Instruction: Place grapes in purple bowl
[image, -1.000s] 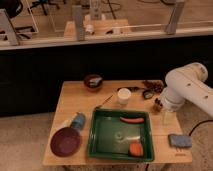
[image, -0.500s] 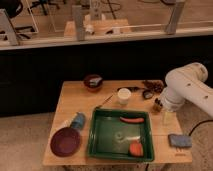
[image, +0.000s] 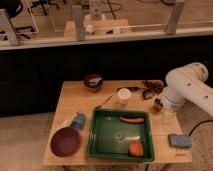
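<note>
Counting one each: grapes (image: 152, 86) near the counter's (image: 75, 100) 1 o'clock edge, purple bowl (image: 66, 141) at 8, hand (image: 160, 105) at 3, grip unreadable.

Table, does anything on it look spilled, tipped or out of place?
Nothing stands out. The purple bowl, white cup and green tray sit upright; the grapes lie at the back right, the gripper just in front.
</note>
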